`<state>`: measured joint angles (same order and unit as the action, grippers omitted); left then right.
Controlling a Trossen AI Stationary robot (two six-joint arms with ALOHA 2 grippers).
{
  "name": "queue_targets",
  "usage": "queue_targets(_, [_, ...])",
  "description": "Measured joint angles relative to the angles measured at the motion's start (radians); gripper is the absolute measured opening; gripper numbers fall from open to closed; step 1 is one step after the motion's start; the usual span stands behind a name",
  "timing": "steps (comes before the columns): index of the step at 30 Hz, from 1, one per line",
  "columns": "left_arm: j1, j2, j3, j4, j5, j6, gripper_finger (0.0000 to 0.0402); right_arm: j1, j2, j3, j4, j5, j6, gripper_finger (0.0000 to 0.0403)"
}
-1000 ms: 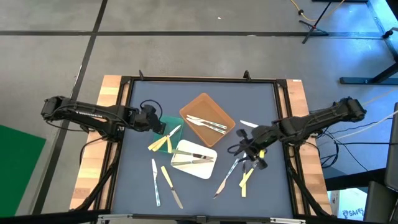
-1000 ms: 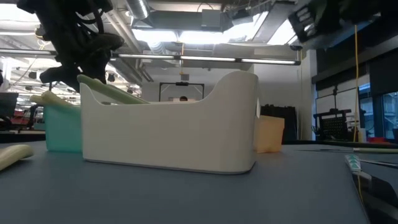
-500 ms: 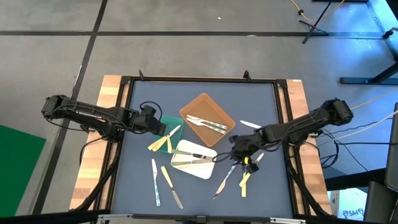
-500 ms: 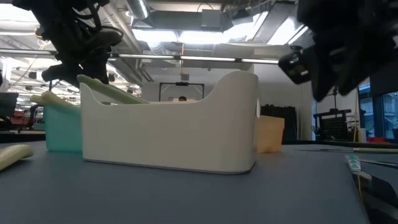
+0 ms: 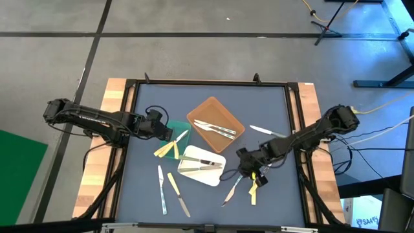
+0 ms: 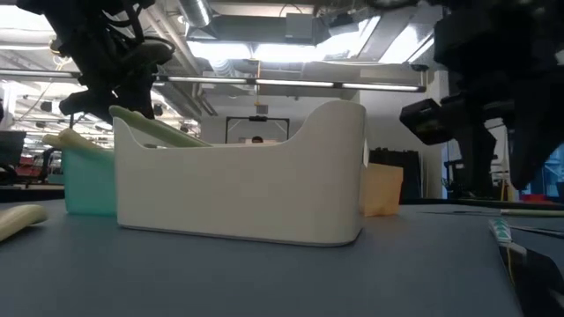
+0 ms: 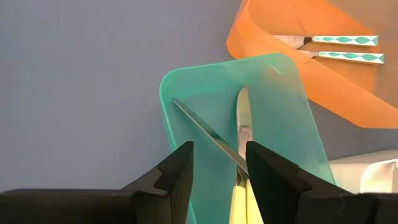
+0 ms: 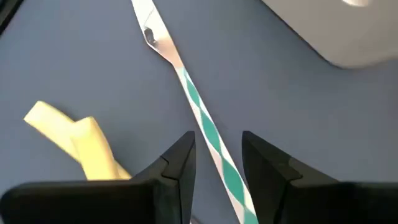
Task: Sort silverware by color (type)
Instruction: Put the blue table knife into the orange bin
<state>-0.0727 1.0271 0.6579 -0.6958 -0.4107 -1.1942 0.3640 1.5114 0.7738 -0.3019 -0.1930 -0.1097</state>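
My left gripper (image 5: pixel 165 132) (image 7: pixel 217 167) hovers open over the green tray (image 7: pixel 280 124), where a metal blade (image 7: pixel 199 127) and a yellow-handled piece (image 7: pixel 242 124) lie. My right gripper (image 5: pixel 244 166) (image 8: pixel 214 155) is open and low over the table, right of the white tray (image 5: pixel 202 166). Its fingers stand on either side of the green-and-white striped handle of a piece of silverware (image 8: pixel 202 124) (image 5: pixel 233 186) that lies flat on the table. Two yellow-handled pieces (image 8: pixel 74 140) (image 5: pixel 255 185) lie just beside it.
The brown tray (image 5: pixel 215 123) holds two striped pieces and the white tray holds a few more. Loose silverware lies on the table near the front (image 5: pixel 162 189) (image 5: pixel 178 194), beside the green tray (image 5: pixel 168 149) and toward the right (image 5: pixel 266 131). In the low view the white tray (image 6: pixel 238 189) stands in front.
My right gripper has turned and come down, almost straight, over the striped piece next to the white tray.
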Motion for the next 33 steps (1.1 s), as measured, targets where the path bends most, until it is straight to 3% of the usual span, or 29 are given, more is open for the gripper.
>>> queue_targets(6, [0.0, 0.0, 0.0, 0.002, 0.0, -0.001, 0.0141, 0.045, 0.034, 0.0, 0.016, 0.12, 0.0, 0.0115])
queue_targets(15, [0.0, 0.0, 0.0, 0.001, 0.0, 0.0, 0.0141, 0.051, 0.095, 0.0, 0.016, 0.078, 0.0, 0.0115])
queue_targets(33, [0.0, 0.0, 0.0, 0.001, 0.0, 0.001, 0.0141, 0.049, 0.145, 0.003, 0.021, 0.104, 0.001, 0.0115])
